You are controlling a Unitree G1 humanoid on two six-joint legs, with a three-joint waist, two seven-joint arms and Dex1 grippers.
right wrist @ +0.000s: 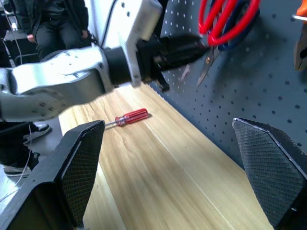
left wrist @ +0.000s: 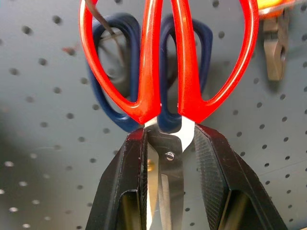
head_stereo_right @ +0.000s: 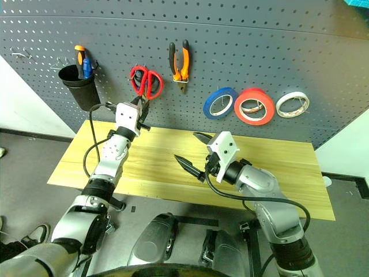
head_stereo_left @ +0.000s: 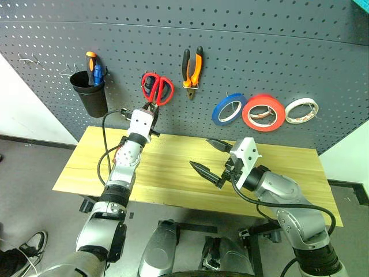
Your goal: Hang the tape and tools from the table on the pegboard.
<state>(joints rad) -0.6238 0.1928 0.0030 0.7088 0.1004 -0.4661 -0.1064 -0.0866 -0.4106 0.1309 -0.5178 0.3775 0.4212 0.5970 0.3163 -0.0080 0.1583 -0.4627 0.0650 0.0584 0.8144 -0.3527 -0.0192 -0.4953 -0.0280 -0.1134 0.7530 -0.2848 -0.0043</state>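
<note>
Nearest the robot, over the front half of the surface [head_stereo_left: 173, 173], the right end effector [head_stereo_left: 212, 160] hangs spread wide and empty, pointing across toward the left arm; it reads as parked clear so the other arm can work.

Further in, the red-handled screwdriver [right wrist: 128, 117] lies flat on the wood near the back edge, under the left arm. It is untouched and, as far as I can see, the only task item not yet up.

At the back edge, the left end effector [head_stereo_left: 151, 109] is clenched on the blades of the red-handled scissors [head_stereo_left: 157, 88], handles up and toward the pegboard [head_stereo_left: 242, 40]. Gripping by the blades leaves the finger loops free to go over a hook. The wrist view shows the red loops directly in front of the blue-handled scissors [left wrist: 122, 72] already hanging there, so likely the same hook. I can't tell whether a loop has caught.

On the board: pliers [head_stereo_left: 192, 67], blue tape [head_stereo_left: 229, 109], red-orange roll [head_stereo_left: 263, 112], white roll [head_stereo_left: 301, 110], and a black cup [head_stereo_left: 91, 92] holding other tools.
</note>
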